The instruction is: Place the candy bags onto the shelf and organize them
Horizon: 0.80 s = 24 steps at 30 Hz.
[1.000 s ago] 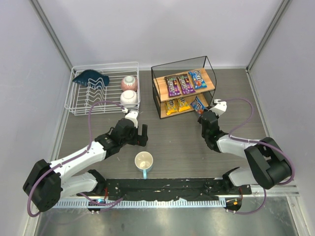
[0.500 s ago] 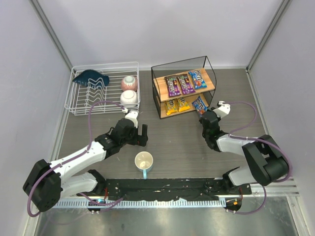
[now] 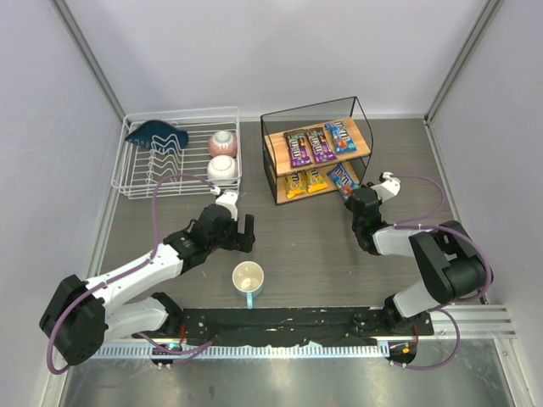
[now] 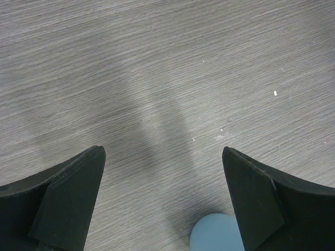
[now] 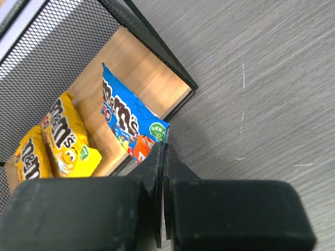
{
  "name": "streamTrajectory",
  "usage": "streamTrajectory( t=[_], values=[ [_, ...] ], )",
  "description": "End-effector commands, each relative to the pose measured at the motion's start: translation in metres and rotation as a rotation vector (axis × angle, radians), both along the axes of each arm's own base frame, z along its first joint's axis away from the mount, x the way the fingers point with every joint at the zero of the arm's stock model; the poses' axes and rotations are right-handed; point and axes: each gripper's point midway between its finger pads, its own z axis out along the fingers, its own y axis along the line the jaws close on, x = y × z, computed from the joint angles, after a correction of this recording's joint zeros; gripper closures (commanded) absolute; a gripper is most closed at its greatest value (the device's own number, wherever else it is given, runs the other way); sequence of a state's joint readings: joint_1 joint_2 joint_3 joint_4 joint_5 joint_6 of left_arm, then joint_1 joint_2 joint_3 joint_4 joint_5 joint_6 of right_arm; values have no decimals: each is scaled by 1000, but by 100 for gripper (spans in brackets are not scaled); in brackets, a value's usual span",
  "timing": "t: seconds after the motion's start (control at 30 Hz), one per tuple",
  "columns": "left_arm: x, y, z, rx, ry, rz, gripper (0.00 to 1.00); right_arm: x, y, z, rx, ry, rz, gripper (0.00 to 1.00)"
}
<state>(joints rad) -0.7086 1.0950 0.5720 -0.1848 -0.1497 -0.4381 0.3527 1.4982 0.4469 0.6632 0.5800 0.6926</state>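
Observation:
The shelf [image 3: 363, 120] stands at the back right. Its top board holds two purple/brown candy bags [image 3: 299, 147] and a blue one [image 3: 340, 136]. Its lower board [image 5: 152, 78] holds two yellow bags [image 3: 304, 181], which also show in the right wrist view [image 5: 67, 133]. My right gripper [image 5: 164, 147] is shut on the near corner of a second blue bag [image 5: 125, 119], which lies slanted at the lower board's right end, near the frame. In the top view this gripper [image 3: 357, 194] is at the shelf's front right corner. My left gripper [image 4: 163, 157] is open and empty over the table.
A white wire dish rack [image 3: 140, 180] with a dark blue item and two bowls stands at the back left. A mug [image 3: 248, 278] with a light blue handle [image 4: 214, 235] sits near the front, just by my left gripper [image 3: 246, 231].
My right gripper has moved a little towards the shelf with the blue bag, which now lies further in on the lower board. The left arm has not moved.

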Motion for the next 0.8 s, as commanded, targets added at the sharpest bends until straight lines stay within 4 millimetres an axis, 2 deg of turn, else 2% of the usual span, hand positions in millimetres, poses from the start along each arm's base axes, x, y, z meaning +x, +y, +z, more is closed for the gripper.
streamTrajectory(
  t=[0.0, 0.43, 0.77],
  values=[
    [13, -8, 26, -42, -72, 7, 0, 22, 6, 29, 71, -113, -14, 99],
    [12, -6, 36, -68, -100, 16, 0, 45, 17, 32, 139, -151, -24, 99],
    [12, -6, 34, -71, -98, 17, 0, 61, 24, 26, 155, -148, -21, 99]
  ],
)
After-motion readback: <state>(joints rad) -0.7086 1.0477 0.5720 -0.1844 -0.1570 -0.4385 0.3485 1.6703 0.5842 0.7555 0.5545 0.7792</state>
